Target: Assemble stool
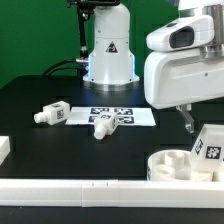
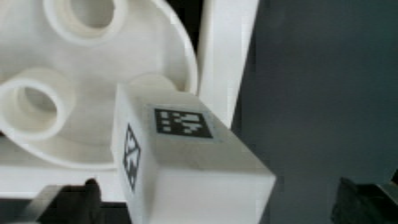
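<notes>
From the exterior view's left, the first leg (image 1: pixel 50 114) lies on its side on the black worktop (image 1: pixel 30 95); next comes the marker board (image 1: pixel 125 114), with the second leg (image 1: pixel 103 125) lying at its near edge; a long white rail (image 1: pixel 80 189) runs along the front; at the exterior view's right the round seat (image 1: pixel 176 165) sits just behind that rail, and the third leg (image 1: pixel 211 148) stands on its far-right part, leaning somewhat; the wrist view shows this leg near the seat's rim and sockets, though whether its peg is seated is hidden. The end effector (image 2: pixel 217 205) is open, its dark fingers (image 2: pixel 63 205) spread on either side of the third leg with a gap at each side. The risk, I judge, is an off-centre closure; one finger would push the leaning leg before the other bites, toppling it off the seat or wedging the peg crooked; a skewed grip could also drag the seat along the worktop.
</notes>
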Robot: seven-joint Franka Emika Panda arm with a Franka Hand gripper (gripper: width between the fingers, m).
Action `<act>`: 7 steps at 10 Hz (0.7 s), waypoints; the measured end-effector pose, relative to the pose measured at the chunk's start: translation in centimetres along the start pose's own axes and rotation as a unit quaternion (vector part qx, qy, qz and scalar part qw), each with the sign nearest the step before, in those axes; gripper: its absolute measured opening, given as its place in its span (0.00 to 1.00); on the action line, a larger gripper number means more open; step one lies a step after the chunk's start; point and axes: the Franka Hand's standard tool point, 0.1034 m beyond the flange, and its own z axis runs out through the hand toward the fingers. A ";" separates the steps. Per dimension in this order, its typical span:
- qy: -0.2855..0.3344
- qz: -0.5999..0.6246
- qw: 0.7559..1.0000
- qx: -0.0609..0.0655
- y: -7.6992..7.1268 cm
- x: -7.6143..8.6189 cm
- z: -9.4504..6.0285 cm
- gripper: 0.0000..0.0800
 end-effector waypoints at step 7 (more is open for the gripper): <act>-0.012 -0.453 0.890 -0.058 1.5 1.1 0.5 0.81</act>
